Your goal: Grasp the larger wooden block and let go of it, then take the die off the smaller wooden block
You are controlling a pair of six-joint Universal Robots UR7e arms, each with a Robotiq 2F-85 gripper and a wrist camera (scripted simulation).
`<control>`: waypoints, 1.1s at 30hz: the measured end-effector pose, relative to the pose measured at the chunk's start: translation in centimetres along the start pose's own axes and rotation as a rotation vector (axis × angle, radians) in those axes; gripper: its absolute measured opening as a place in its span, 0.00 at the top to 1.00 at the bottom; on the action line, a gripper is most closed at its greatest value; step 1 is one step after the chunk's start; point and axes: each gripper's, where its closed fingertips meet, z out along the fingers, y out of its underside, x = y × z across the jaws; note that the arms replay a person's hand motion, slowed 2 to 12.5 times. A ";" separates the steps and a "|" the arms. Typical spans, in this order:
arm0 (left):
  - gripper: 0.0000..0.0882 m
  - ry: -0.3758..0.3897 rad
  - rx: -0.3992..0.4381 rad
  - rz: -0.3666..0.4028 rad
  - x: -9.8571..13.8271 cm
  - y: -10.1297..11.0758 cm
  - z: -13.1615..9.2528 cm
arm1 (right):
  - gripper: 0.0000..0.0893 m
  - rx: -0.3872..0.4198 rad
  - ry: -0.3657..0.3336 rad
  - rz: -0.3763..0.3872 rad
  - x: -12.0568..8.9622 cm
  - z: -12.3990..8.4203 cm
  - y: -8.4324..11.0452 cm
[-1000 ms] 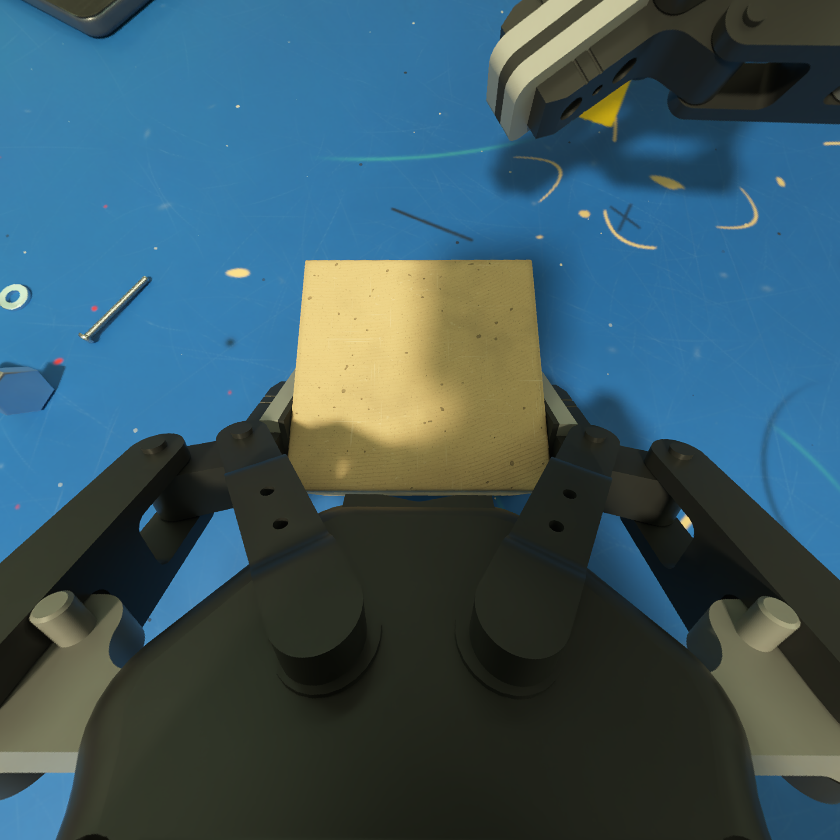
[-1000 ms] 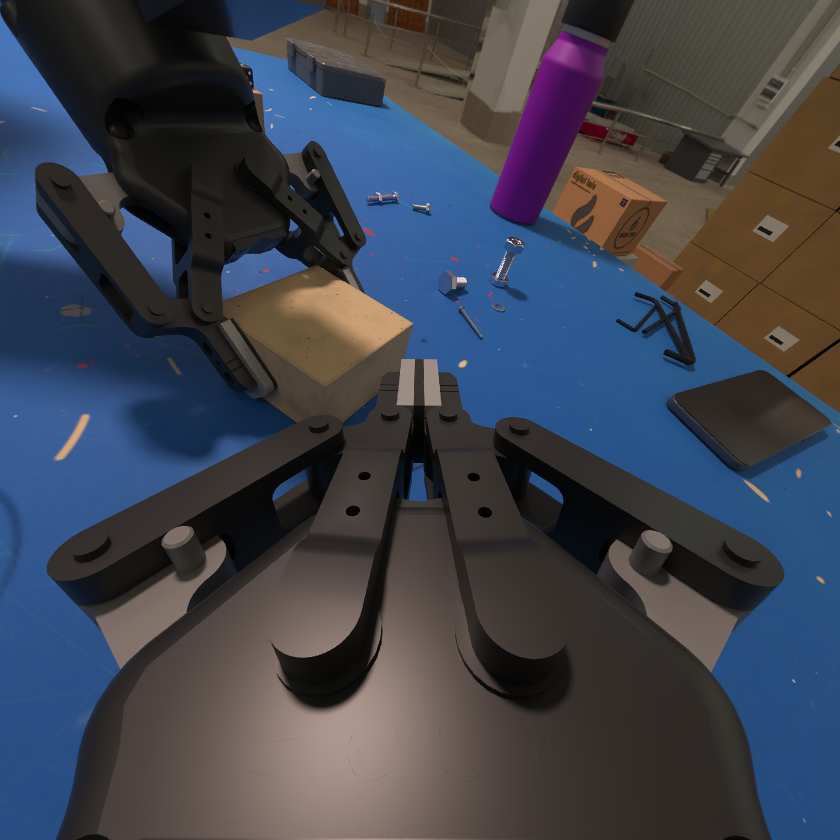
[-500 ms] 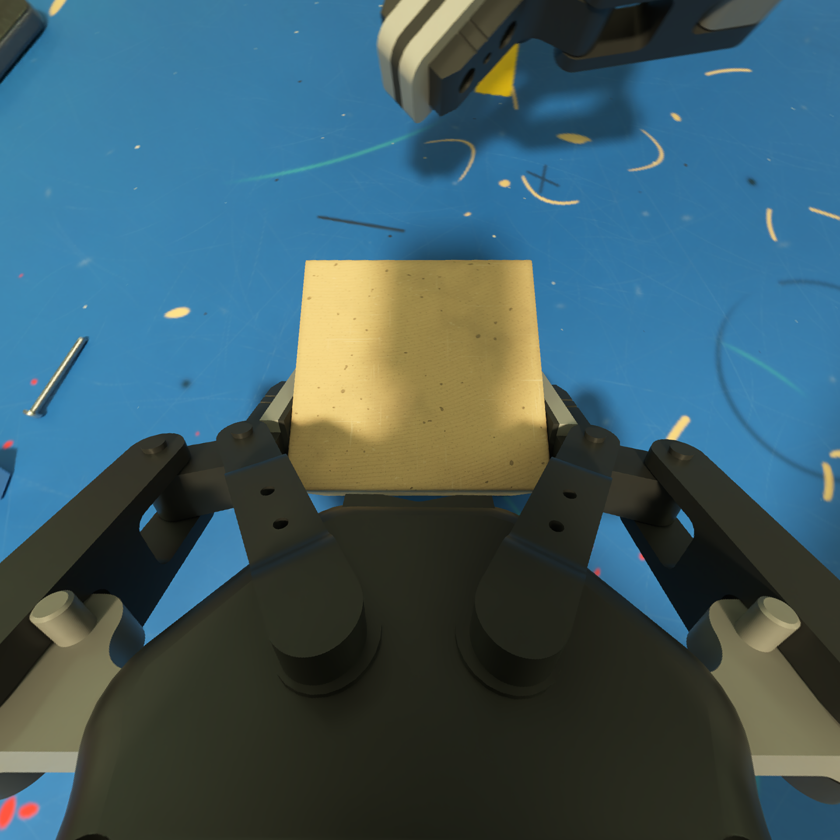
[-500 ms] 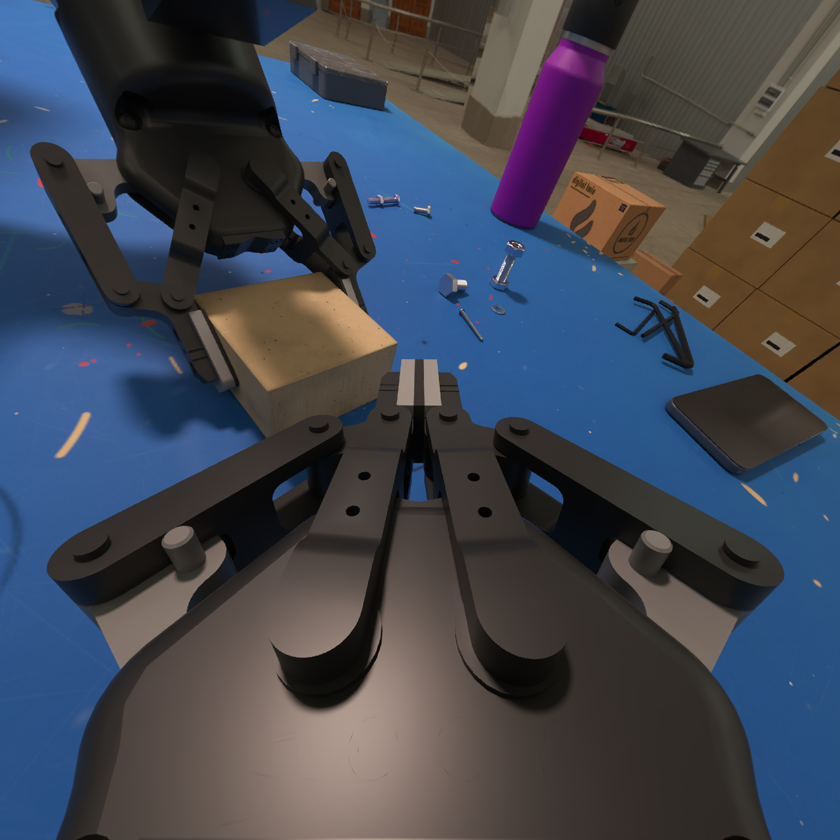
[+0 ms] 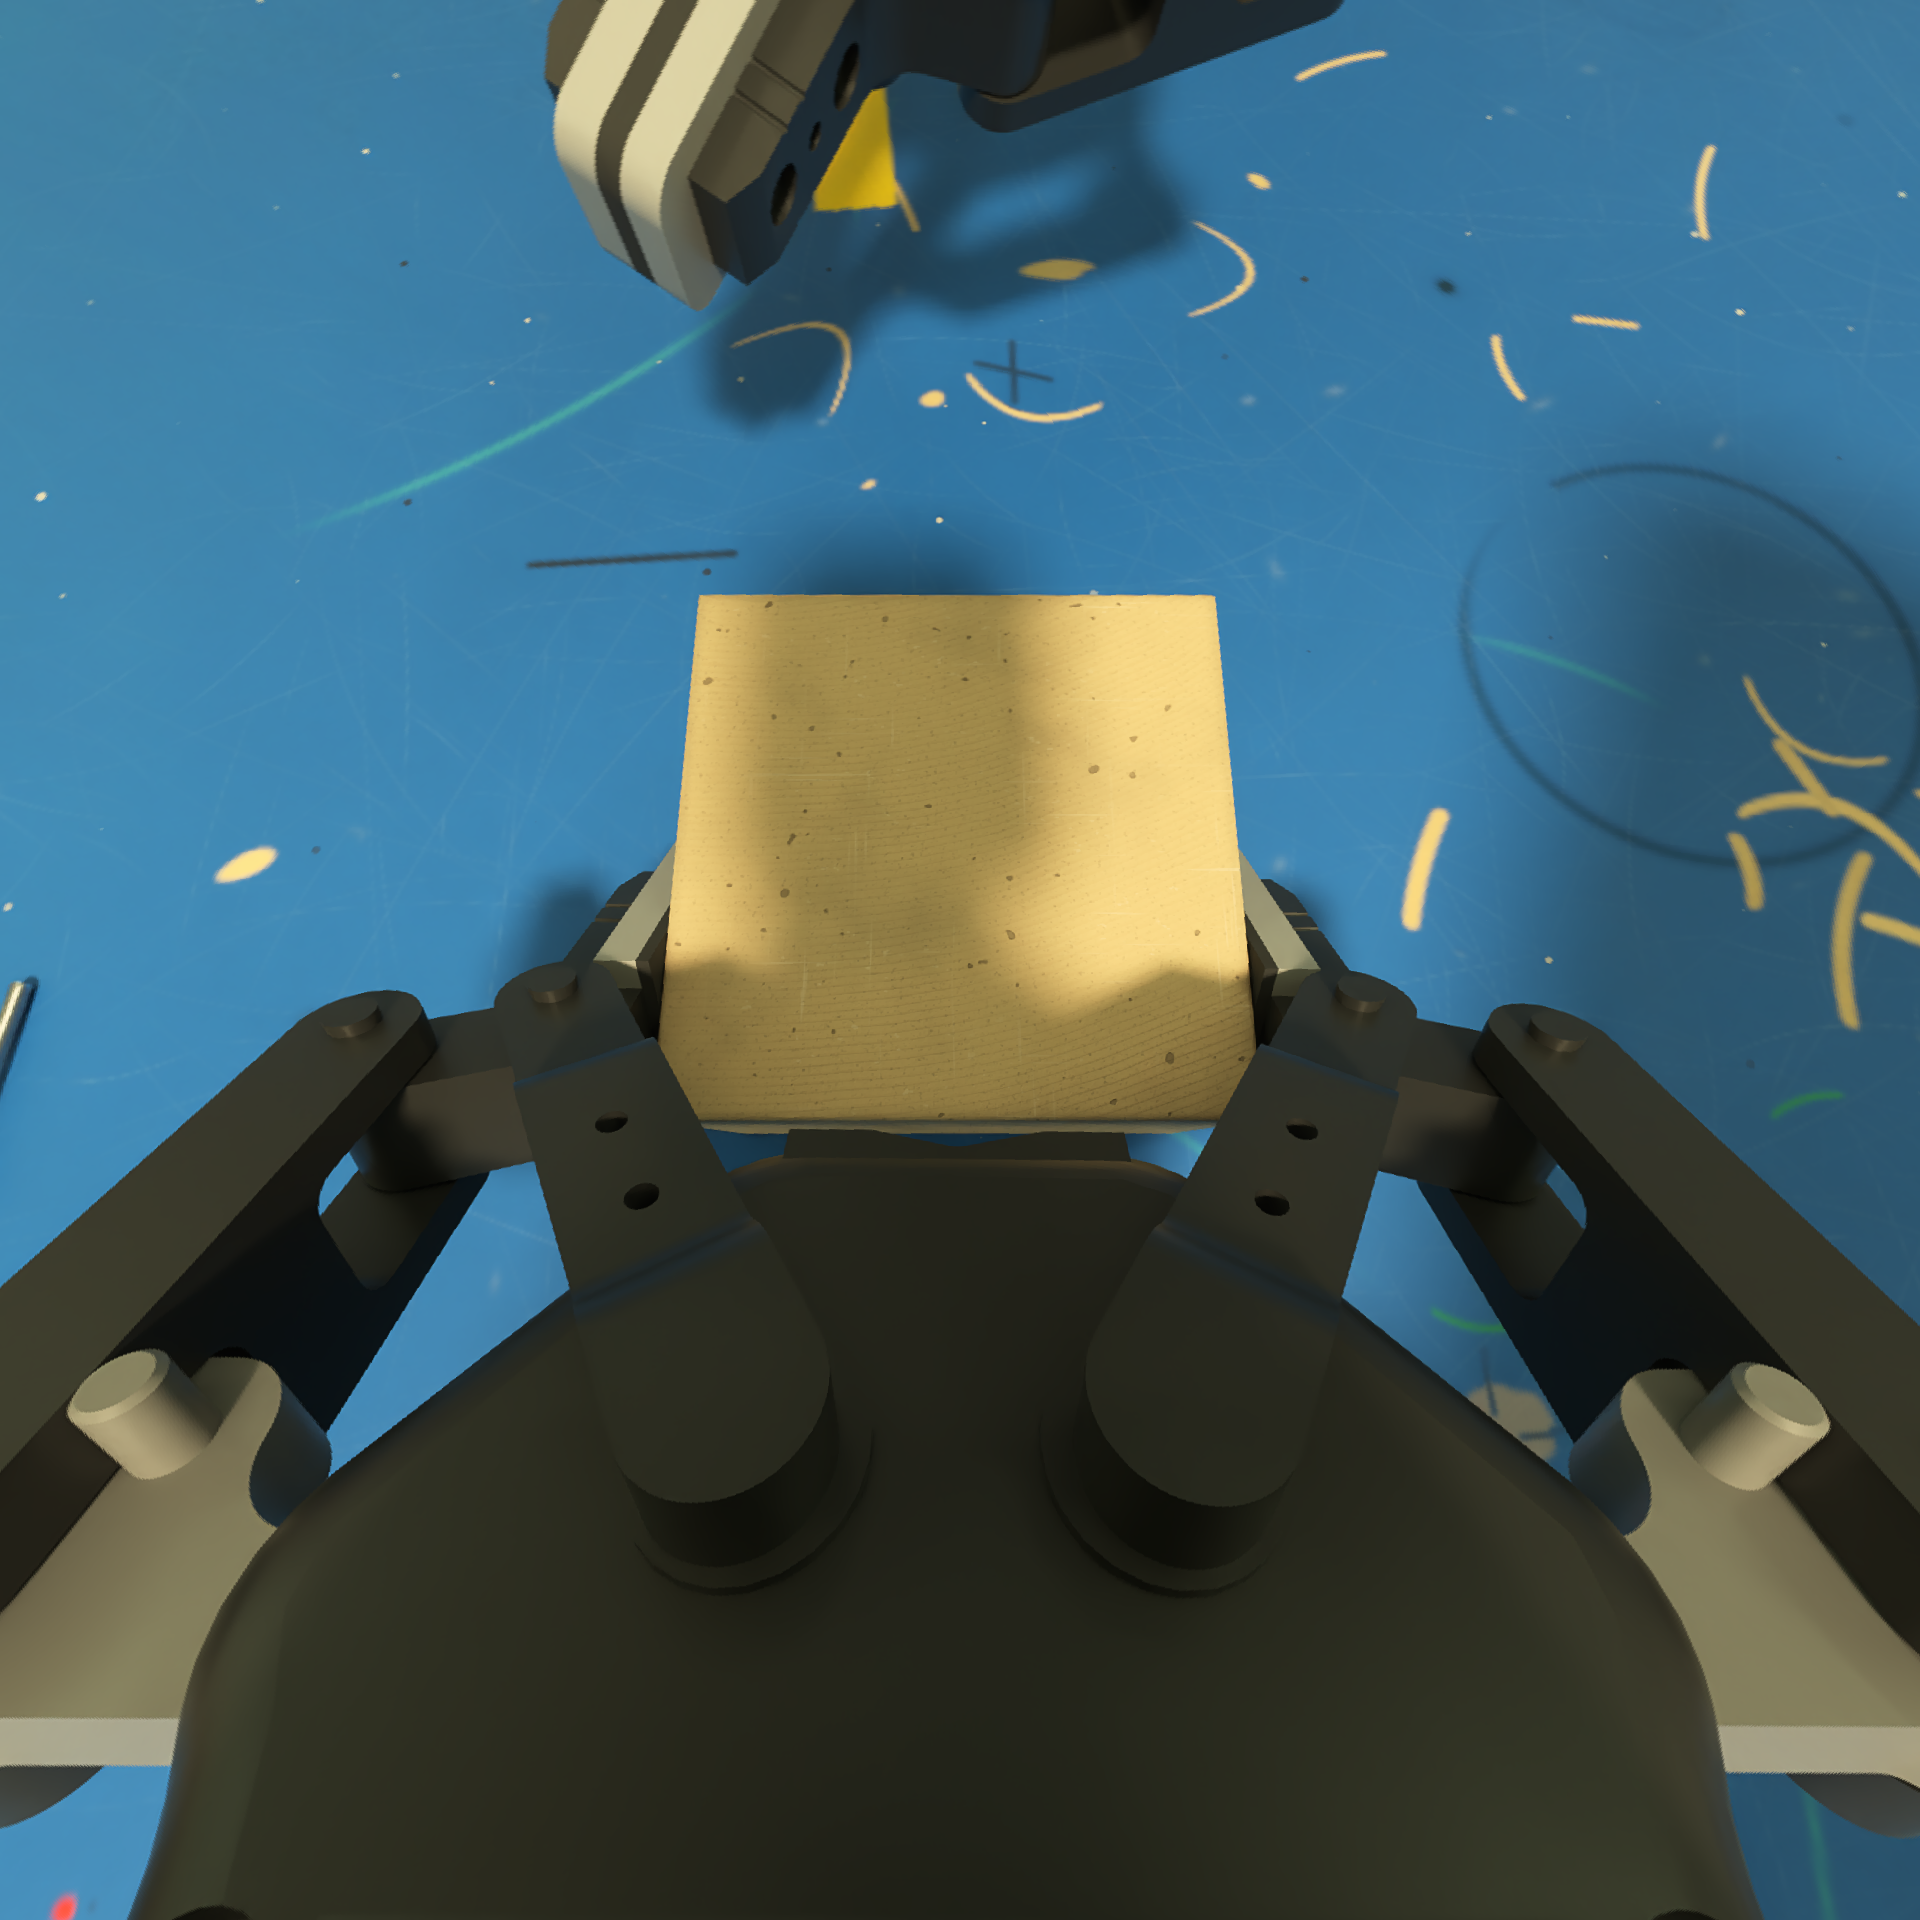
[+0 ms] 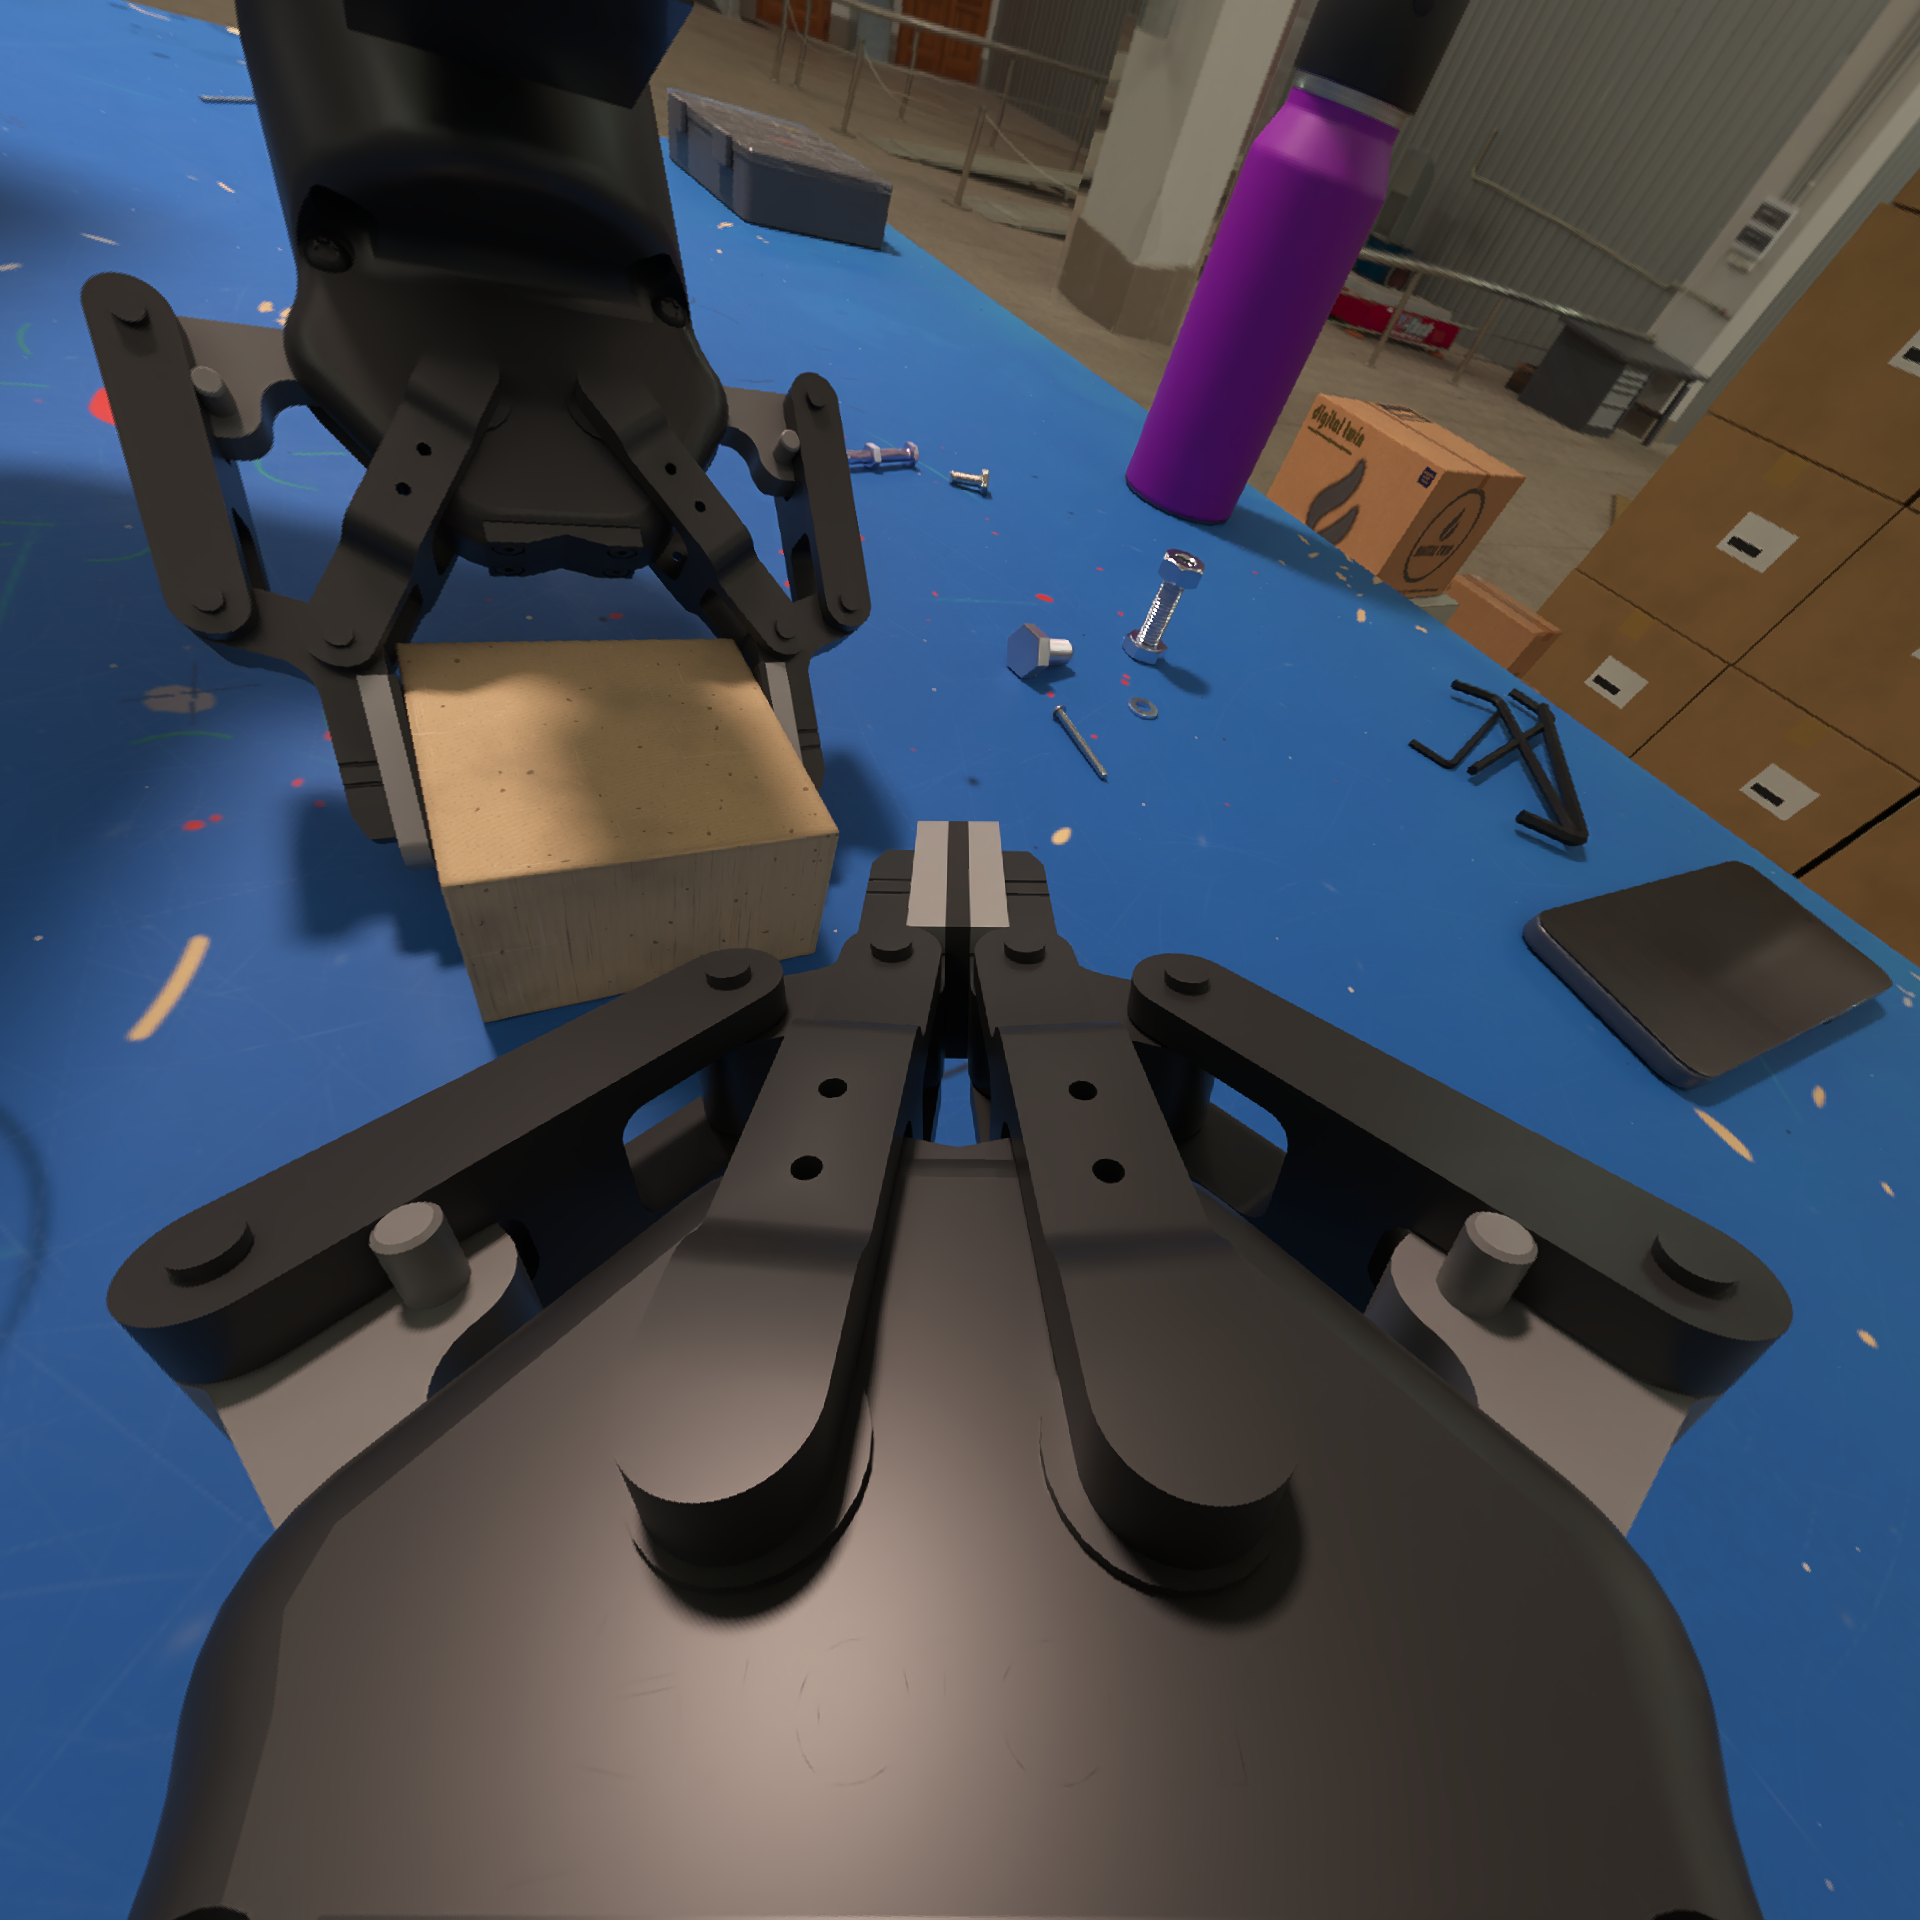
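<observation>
My left gripper is shut on the larger wooden block, a pale tan cuboid, with one pad on each side. In the right wrist view the left gripper comes down from above onto the block, low over the blue table. I cannot tell if the block touches the table. My right gripper is shut and empty, just right of the block. It also shows at the top of the left wrist view, with a yellow shape partly hidden behind it. No smaller block or die is visible.
A purple bottle stands at the far table edge. Loose bolts, a screw, hex keys and a dark flat slab lie to the right. A grey case sits at the back. Cardboard boxes stand beyond the edge.
The left gripper has turned and shifted with the block held in it, so the block now sits squarer to the right wrist view. The right gripper has stayed shut and still.
</observation>
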 end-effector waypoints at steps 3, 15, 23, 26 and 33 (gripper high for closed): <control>0.17 0.023 0.000 0.018 0.2 0.0 0.0 | 1.00 0.001 0.000 0.000 0.0 0.0 0.0; 0.17 0.042 0.000 0.037 0.2 0.0 0.0 | 1.00 0.002 -0.001 -0.003 0.0 0.0 0.0; 0.17 0.043 0.000 0.034 0.3 0.0 0.0 | 1.00 -0.001 -0.003 -0.007 -0.1 0.0 0.0; 0.17 0.045 0.001 0.031 0.2 -0.1 0.0 | 1.00 -0.001 -0.004 -0.009 -0.1 0.0 0.0; 0.17 0.041 0.000 0.027 0.2 -0.1 0.0 | 1.00 0.000 -0.005 -0.012 -0.2 0.0 0.0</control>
